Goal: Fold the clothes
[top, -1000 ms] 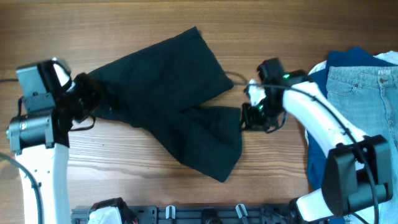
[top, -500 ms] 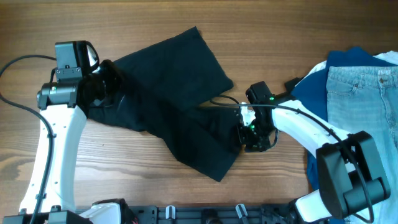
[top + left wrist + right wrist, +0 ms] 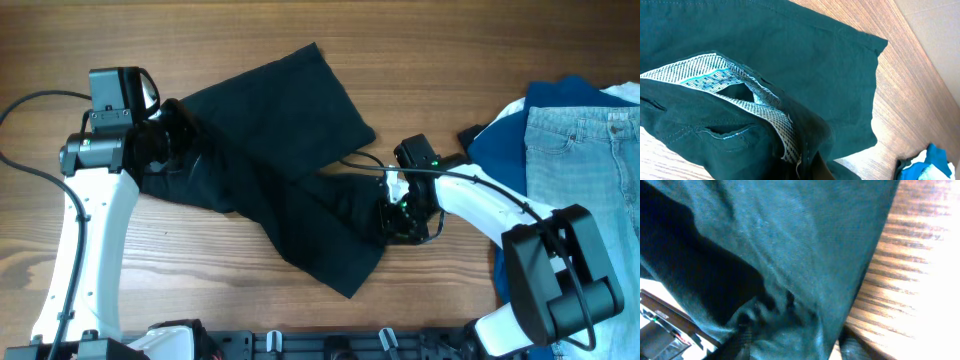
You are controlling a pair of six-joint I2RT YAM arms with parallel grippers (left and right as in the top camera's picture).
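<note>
The black shorts-like clothes (image 3: 275, 150) lie spread across the middle of the table in the overhead view. My left gripper (image 3: 165, 140) is shut on the waistband at the garment's left end; the left wrist view shows the pale patterned waistband lining (image 3: 740, 92) right above the fingers. My right gripper (image 3: 398, 215) is at the right edge of the lower leg, with the dark cloth (image 3: 790, 255) bunched between its fingers in the right wrist view.
Light blue denim jeans (image 3: 580, 160) lie on a royal blue garment (image 3: 505, 135) at the table's right side. Bare wooden table (image 3: 200, 280) shows in front of the garment and at the back left.
A second ago the left gripper was higher and further left; it moved down and right with the waistband. The right gripper moved down-left along the leg's right edge. Little has changed in the last half second.
</note>
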